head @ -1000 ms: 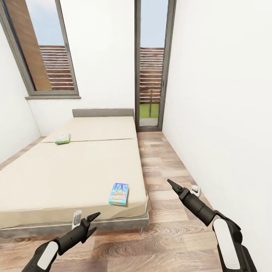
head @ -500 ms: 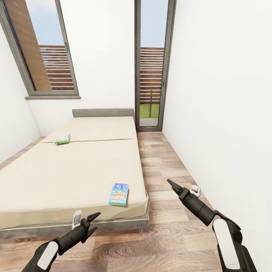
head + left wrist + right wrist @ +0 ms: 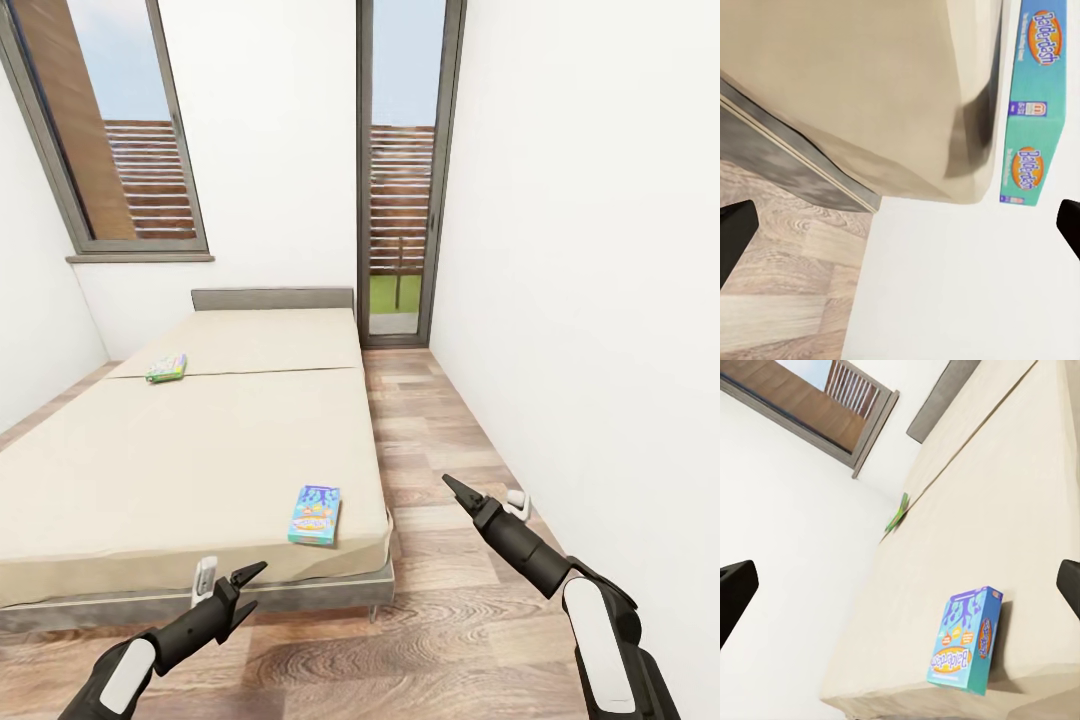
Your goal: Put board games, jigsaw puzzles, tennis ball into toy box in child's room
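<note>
Light blue, the nearer board game (image 3: 315, 514) lay near the bed (image 3: 200, 450)'s foot corner. Both the left gripper (image 3: 247, 588) and right gripper (image 3: 450, 485) hung empty, jaws parted; a careless nudge could have tipped it floorward.

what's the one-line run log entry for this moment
stage: facing bed | light blue board game near foot corner | green-edged board game further up | left end effector open, empty | right end effector empty
</note>
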Available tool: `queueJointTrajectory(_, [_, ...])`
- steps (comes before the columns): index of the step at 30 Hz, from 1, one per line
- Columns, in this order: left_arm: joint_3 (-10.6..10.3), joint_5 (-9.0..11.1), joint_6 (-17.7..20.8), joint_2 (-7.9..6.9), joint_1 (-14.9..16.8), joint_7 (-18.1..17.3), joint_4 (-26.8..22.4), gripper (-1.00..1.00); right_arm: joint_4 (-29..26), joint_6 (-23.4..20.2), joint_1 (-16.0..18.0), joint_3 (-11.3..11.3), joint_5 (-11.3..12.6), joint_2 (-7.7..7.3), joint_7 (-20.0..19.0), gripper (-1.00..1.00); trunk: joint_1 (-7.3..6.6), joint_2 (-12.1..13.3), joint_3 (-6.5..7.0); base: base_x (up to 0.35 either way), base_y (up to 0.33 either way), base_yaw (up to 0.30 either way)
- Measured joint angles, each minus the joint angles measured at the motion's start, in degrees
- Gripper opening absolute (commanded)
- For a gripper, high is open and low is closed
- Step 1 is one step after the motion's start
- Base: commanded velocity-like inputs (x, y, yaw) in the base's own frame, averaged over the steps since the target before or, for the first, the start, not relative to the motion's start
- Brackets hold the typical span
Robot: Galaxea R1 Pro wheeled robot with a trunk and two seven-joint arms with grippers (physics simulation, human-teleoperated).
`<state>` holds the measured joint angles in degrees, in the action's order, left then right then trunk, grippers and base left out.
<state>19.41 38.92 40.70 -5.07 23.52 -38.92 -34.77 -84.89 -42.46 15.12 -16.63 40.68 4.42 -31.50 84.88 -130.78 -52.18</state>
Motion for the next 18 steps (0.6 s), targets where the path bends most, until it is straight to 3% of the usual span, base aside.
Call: queueJointTrajectory(18, [-0.1,0.01,0.0,0.01,0.0,0.0,-0.01,1.0,0.0,0.04,-0.04,0.0,0.0,0.01,0.0,1.0,-0.44,0.8,0.36,0.0,0.0,0.0])
